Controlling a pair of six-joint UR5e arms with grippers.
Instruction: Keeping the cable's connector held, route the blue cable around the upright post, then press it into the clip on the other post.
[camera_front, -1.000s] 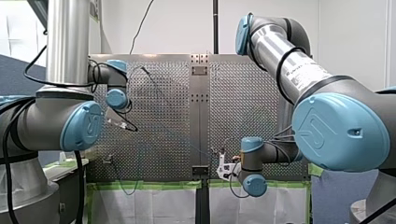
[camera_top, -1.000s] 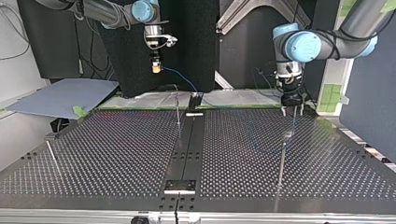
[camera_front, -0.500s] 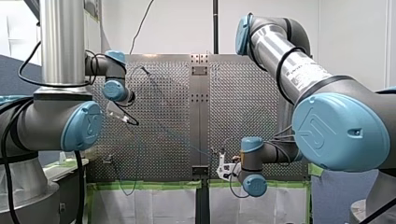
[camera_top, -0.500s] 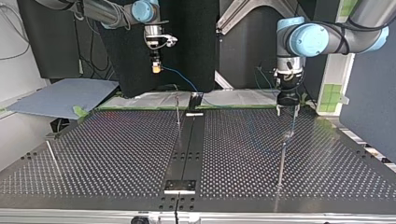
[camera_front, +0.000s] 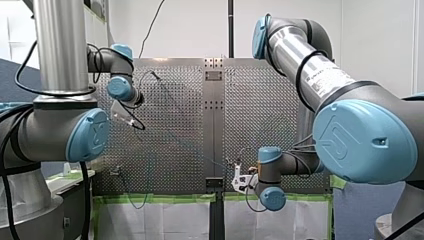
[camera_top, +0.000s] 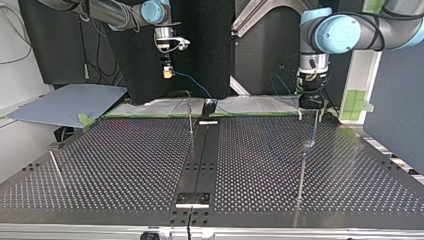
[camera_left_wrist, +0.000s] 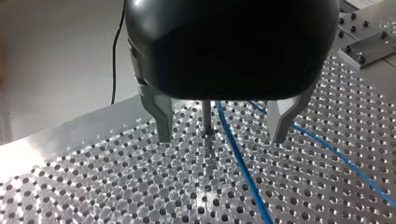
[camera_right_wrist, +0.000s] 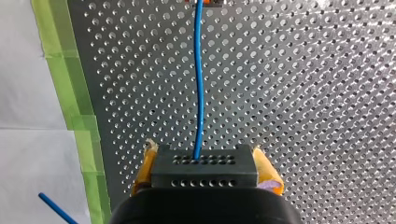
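My right gripper (camera_right_wrist: 204, 173) is shut on a black connector block (camera_right_wrist: 204, 164), yellow pads on both sides. The blue cable (camera_right_wrist: 200, 84) runs straight out of the block over the perforated table. In the top view this gripper (camera_top: 167, 72) hangs above the table's far edge, and the cable (camera_top: 196, 86) slopes down from it. My left gripper (camera_left_wrist: 222, 135) stands open over a thin upright post (camera_left_wrist: 206, 116), which rises between its metal fingers (camera_left_wrist: 163, 119). The blue cable (camera_left_wrist: 238, 158) passes next to that post, also between the fingers. In the top view my left gripper (camera_top: 310, 111) hovers above this post (camera_top: 312, 131).
A second thin post (camera_top: 190, 117) stands near the table's dark centre strip (camera_top: 200, 160). Another rod (camera_top: 56, 167) leans at the top view's left. Green tape (camera_right_wrist: 77, 116) lines the table's edge. A grey board (camera_top: 70, 102) lies beyond the far left corner.
My left arm has lifted its gripper a little, up along the post in the top view. My right arm and the connector have not moved.
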